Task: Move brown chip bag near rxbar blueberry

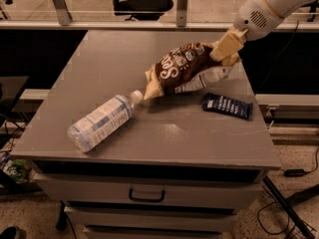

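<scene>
Pincer (227, 46) was releasing the crinkly brown chip bag (182, 71), hanging beside the flat navy-blue bar wrapper (228, 106).

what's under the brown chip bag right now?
Only bare table and the bag's shadow: the gripper is releasing the brown chip bag at its upper end, tilted. The rxbar blueberry lies beside it, not beneath. The tabletop directly behind the bag is clear.

The arm (281, 1) is white, thick and rounded, with a thin orange ring and a small grille of dots (257, 18). Its cream-coloured claw (227, 46) sits at upper right.
</scene>
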You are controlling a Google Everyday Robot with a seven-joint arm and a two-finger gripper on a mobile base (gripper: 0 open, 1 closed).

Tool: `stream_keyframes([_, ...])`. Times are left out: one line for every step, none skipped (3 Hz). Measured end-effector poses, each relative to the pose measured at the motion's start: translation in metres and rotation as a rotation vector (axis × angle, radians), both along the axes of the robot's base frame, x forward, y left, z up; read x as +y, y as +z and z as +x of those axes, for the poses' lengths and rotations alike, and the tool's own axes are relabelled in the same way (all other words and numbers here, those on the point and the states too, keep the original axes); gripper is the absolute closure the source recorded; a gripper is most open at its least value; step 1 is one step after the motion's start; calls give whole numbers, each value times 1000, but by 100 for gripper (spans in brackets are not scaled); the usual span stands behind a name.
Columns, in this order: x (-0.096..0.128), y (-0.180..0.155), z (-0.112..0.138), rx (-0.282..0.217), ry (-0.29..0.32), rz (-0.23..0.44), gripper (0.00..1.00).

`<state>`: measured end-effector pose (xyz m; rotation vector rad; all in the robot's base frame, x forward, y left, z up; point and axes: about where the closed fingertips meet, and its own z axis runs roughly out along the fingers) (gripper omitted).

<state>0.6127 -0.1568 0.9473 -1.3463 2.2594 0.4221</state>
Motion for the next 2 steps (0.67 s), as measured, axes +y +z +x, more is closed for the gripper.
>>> stream_keyframes([2, -2, 2, -2, 0, 3, 23])
stream_keyframes([4, -3, 4, -3, 1, 4, 2])
